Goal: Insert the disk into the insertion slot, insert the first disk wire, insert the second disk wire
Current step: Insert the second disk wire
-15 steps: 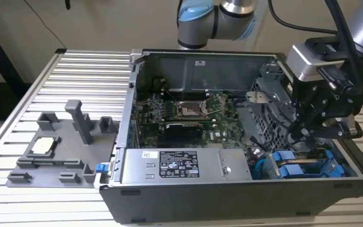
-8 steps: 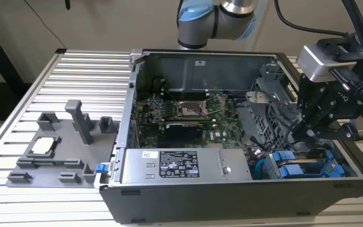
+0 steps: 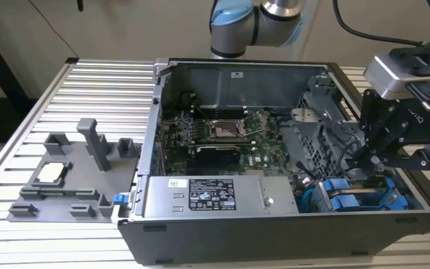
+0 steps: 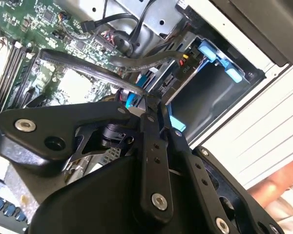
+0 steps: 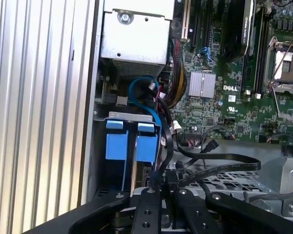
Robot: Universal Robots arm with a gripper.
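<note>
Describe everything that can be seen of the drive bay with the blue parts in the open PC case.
The insertion slot is a grey metal bay in the corner of the open case, at the exterior view's right, beside the power supply. Two bright blue plastic carrier fronts stand side by side in it. Black flat cables run just past its edge. The gripper hangs directly above it, at the cables.

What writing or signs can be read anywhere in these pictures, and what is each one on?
Only "DELL" can be quoted with confidence.
Power supply label, exterior view: printed lines and symbols, too small to read.
White sticker on the inner wall of the PC case: too small to read.
Motherboard, first wrist view: white "DELL" lettering, and other markings too small to read reliably.
</note>
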